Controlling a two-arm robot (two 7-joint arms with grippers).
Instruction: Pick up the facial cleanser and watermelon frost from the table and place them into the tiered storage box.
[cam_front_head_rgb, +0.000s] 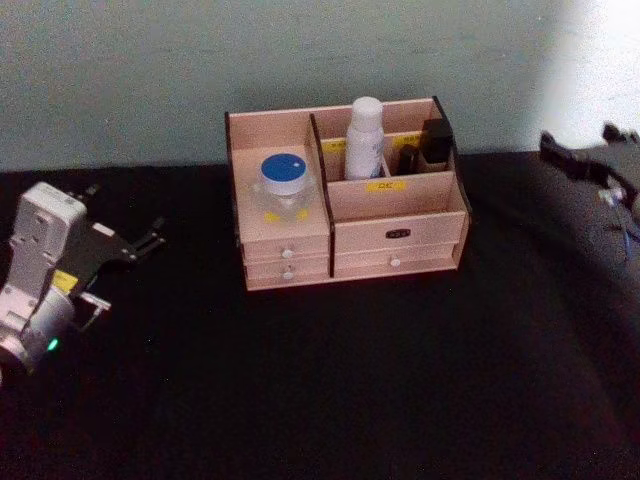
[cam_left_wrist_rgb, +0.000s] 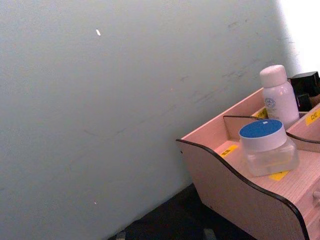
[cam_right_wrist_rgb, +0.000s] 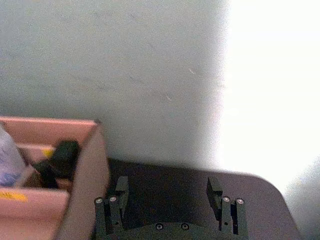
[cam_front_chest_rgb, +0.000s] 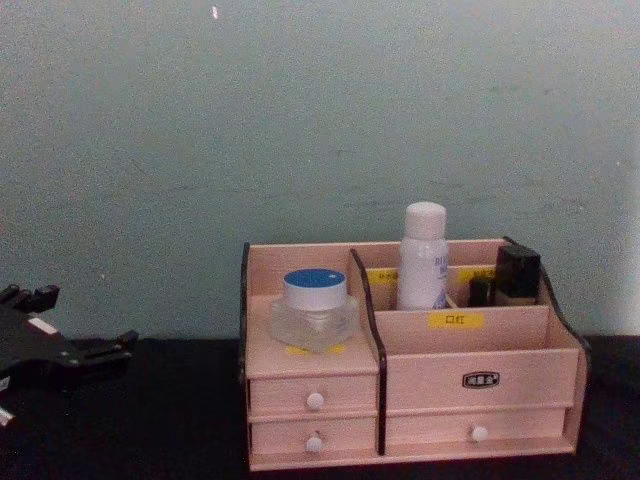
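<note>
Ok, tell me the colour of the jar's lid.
Blue, on the jar in the storage box; chest view shows it best.

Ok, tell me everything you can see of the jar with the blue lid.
The jar is squat, with clear glass-like walls, a white collar and a round blue lid carrying a small pale mark. It stands upright in the left-hand open compartment of the tiered storage box, resting on that compartment's floor above two small drawers, partly covering a yellow label. Its lid is on. Nothing else touches it; the white bottle stands in the neighbouring compartment, behind a divider.
</note>
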